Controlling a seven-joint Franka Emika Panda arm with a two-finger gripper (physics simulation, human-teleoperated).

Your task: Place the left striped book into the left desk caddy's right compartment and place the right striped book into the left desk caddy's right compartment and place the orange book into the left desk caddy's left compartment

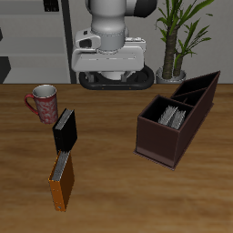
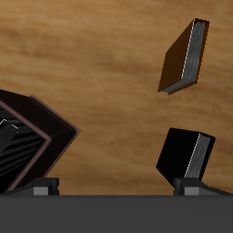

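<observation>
Wooden surface carries the orange book near its front edge, well apart from the left desk caddy, where striped books are seen. Gripper is open and empty; descent should be centred over the book's spine.

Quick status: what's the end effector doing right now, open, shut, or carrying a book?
End effector: open and holding nothing. The orange book stands on the table; striped books sit inside the left desk caddy.

orange book upright near front edge | left desk caddy holds striped books (upright)
</observation>
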